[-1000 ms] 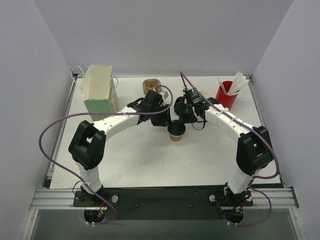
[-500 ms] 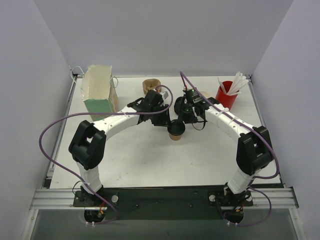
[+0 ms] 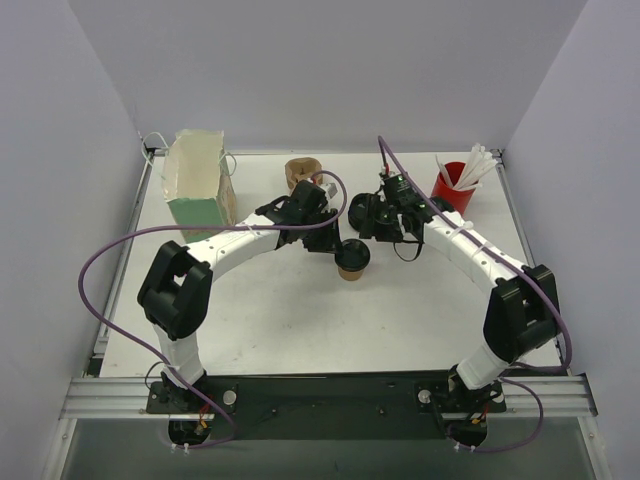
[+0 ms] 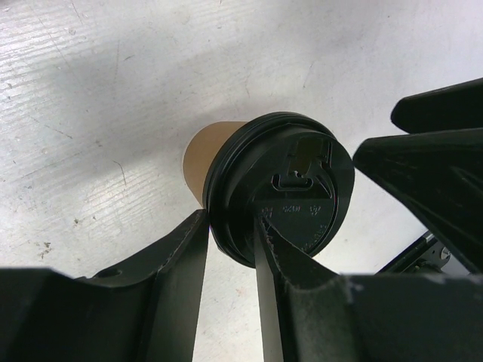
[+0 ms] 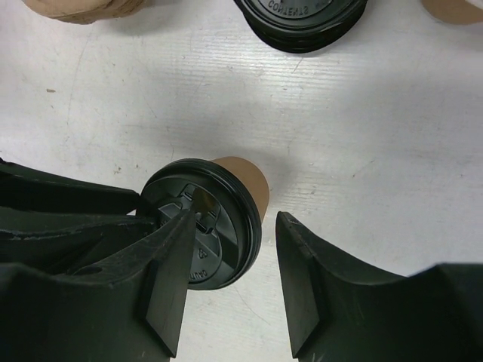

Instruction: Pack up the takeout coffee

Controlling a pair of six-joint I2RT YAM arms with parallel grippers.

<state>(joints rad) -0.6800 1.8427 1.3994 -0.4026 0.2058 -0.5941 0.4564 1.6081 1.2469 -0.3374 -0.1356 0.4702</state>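
On scuffed white table (image 3: 300, 320), pale grey walls (image 3: 320, 70) around: takeout coffee (image 3: 352, 257) mid-table.

Toward the arm bases the table (image 3: 300, 320) lies bare in front of the takeout coffee (image 3: 352, 262). The left fingers (image 4: 181, 256) occupy its lid rim and the right gripper (image 3: 366, 215) hangs just behind. Farther back stand stacked tan cups (image 3: 302, 172) and black lids (image 5: 302, 19).

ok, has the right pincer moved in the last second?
Yes. In the top view the right pincer has drawn back rightward, toward the red cup and away from the coffee.
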